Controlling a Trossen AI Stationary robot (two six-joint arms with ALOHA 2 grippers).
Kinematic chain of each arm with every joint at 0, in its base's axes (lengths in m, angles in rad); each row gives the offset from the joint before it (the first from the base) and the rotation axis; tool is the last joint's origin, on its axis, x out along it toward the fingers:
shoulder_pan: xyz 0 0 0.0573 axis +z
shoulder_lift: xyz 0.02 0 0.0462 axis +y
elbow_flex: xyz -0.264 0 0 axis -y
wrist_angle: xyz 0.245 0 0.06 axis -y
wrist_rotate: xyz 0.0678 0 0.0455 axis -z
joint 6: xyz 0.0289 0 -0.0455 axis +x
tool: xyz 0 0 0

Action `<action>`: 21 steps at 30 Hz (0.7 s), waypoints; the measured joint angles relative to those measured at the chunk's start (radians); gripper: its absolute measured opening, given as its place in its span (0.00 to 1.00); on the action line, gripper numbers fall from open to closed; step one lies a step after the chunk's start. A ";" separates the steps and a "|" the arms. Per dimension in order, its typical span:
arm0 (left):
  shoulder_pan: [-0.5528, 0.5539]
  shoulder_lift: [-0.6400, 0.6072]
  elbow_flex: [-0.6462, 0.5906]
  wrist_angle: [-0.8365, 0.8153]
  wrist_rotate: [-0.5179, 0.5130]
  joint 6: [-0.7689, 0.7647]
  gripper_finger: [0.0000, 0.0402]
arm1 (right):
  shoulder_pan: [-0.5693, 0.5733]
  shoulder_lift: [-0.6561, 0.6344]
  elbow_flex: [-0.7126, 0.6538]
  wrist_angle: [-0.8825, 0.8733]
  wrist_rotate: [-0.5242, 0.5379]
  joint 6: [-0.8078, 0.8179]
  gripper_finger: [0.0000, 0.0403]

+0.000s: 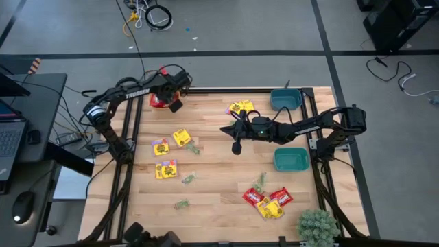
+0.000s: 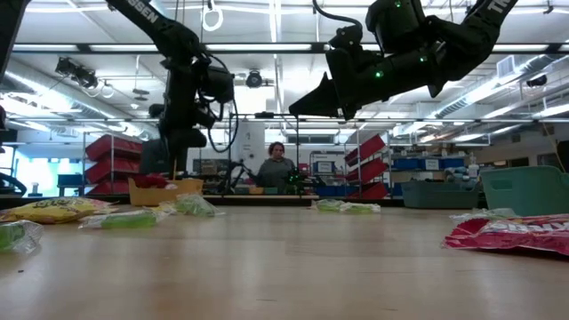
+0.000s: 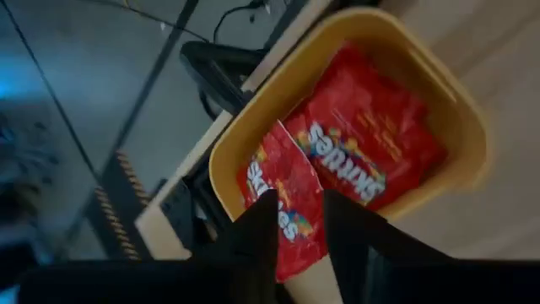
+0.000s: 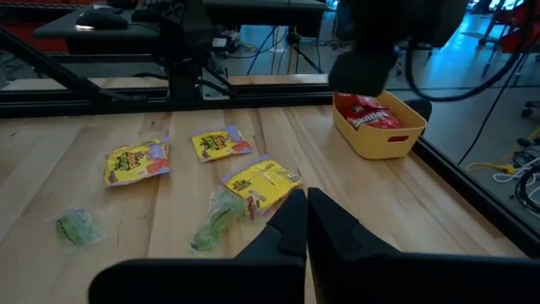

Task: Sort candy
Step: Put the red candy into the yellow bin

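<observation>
Two red candy packets [image 3: 359, 148] lie in the yellow bowl [image 3: 460, 101] at the table's far left corner; one of them [image 3: 283, 198] leans on the bowl's rim. My left gripper [image 3: 299, 232] hovers just above that bowl, its fingers apart and holding nothing. My right gripper [image 4: 305, 211] hangs shut over the middle of the table [image 1: 235, 146], holding nothing. Yellow packets [image 1: 181, 137] and pale green ones [image 1: 187, 178] lie flat on the left half of the table. More red packets [image 1: 254, 197] lie near the front right.
Two teal bowls [image 1: 286, 100] [image 1: 291, 159] stand along the right edge. A yellow packet [image 1: 241, 107] lies at the far middle. A green plant [image 1: 317, 226] stands at the near right corner. A black frame [image 1: 130, 137] runs along the table's sides. A person [image 2: 277, 167] sits beyond the table.
</observation>
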 joint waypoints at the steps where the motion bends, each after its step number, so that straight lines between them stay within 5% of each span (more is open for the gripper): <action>1: 0.015 -0.001 0.003 -0.011 0.016 -0.024 0.18 | 0.000 0.000 0.000 -0.001 0.000 0.000 0.00; 5: 0.082 -0.002 -0.015 -0.001 0.116 -0.060 0.03 | 0.000 0.000 0.000 -0.009 0.000 0.000 0.00; 21: 0.198 -0.002 -0.214 0.288 0.249 -0.052 0.01 | 0.000 0.000 0.000 -0.021 0.000 0.001 0.00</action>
